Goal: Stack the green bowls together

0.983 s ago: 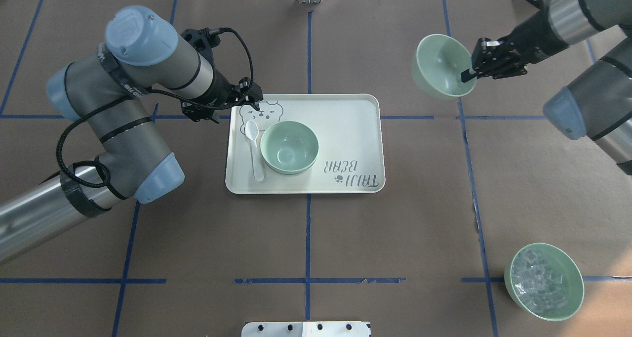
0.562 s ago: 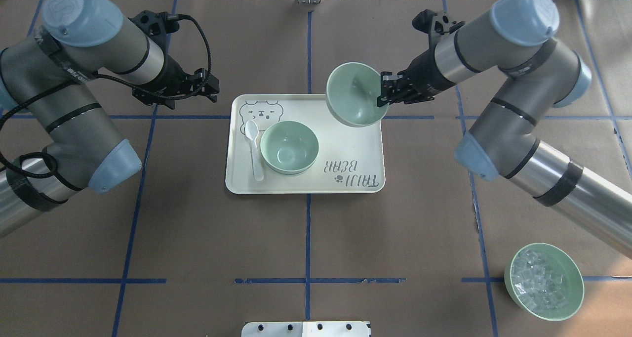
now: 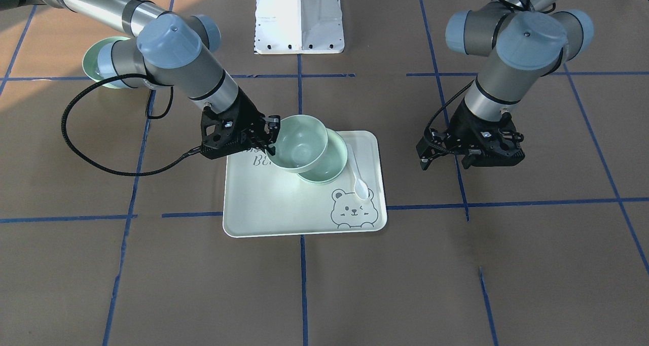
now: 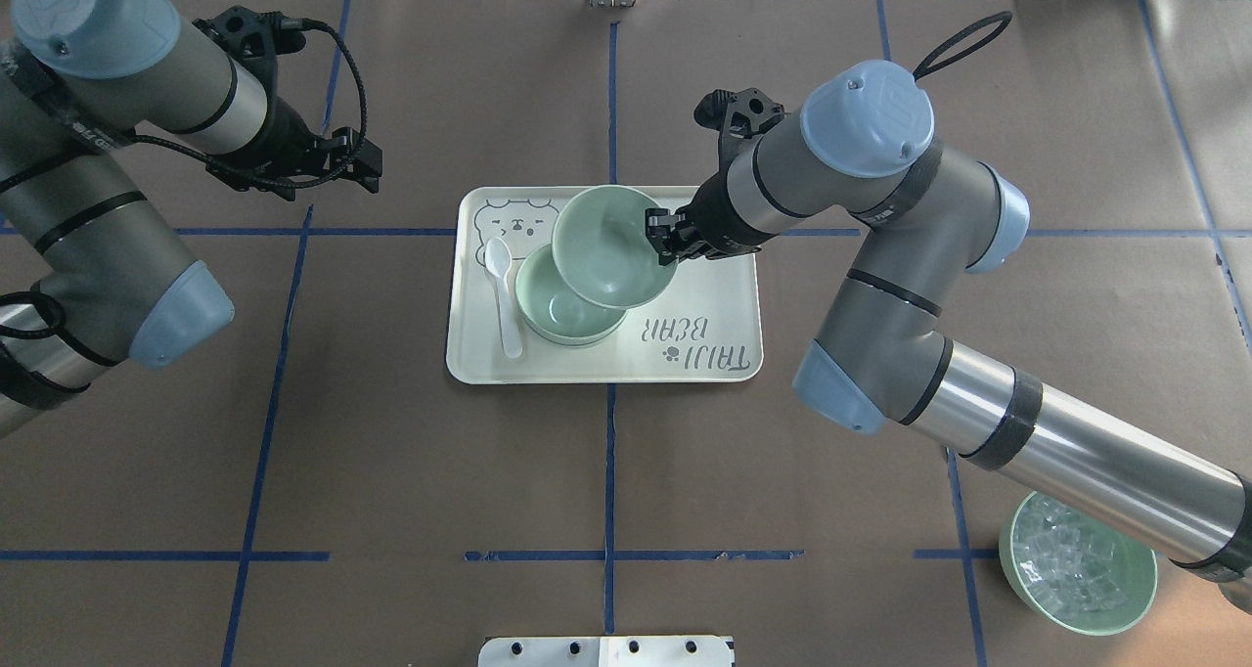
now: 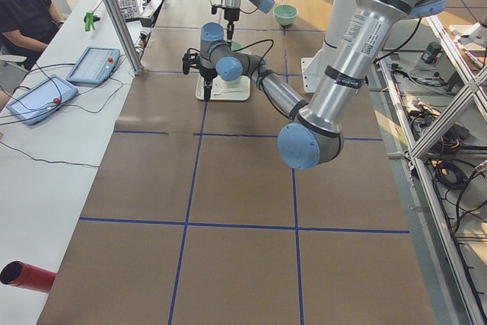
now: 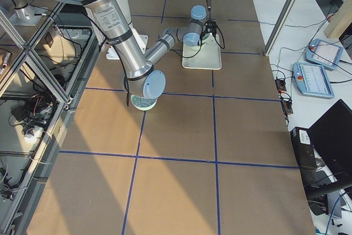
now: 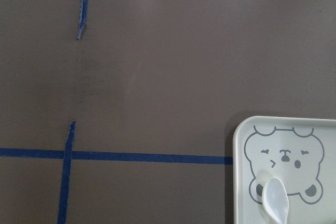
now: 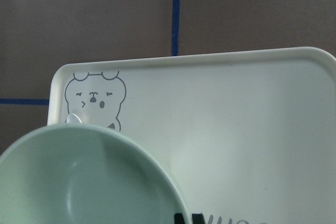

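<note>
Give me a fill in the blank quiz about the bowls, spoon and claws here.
The claw gripping the raised bowl belongs to the ___ arm. The spoon on the tray is coloured ___. The left claw, off to the tray's side, holds ___.
Missing words: right; white; nothing.

Brown table (image 4: 391, 471), blue tape lines (image 4: 636, 555), cream tray (image 4: 587, 366), ice-cube bowl (image 4: 1076, 574)

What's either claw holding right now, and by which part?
Right claw grips a green bowl by its rim, over the other bowl. Left claw holds nothing.
</note>
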Motion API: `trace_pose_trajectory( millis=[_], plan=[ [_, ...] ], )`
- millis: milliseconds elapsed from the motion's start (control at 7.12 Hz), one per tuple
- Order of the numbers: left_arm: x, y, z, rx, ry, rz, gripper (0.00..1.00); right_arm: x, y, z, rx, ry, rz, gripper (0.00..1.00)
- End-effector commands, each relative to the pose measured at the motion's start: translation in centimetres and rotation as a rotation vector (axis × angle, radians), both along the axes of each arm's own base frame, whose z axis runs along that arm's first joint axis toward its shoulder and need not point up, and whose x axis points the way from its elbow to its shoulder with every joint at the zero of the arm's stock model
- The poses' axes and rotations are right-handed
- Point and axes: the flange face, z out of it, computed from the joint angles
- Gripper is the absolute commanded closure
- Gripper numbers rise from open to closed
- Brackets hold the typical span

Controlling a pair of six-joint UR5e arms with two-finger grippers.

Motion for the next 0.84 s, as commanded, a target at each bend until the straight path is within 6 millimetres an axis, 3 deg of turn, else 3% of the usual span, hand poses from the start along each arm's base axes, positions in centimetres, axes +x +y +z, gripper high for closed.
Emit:
trace_pose_trajectory(
  millis=[0, 281, 702],
  plan=[
    [-0.1, 0.0, 0.4, -0.003, -0.003, 0.0, 0.0, -2.0, 0.5, -0.3, 0.005, 0.013, -0.01, 1.0],
    [-0.1, 0.0, 0.4, -0.002, -0.004, -0.001, 0.0, -3.9, -0.1, -1.5, 0.011, 0.019, -0.004, 1.0],
    [-0.1, 0.2, 1.3, -0.007, -0.011, 0.004, 0.0, -4.4, 0.3, -1.7, 0.01, 0.02, -0.01, 1.0]
  ],
)
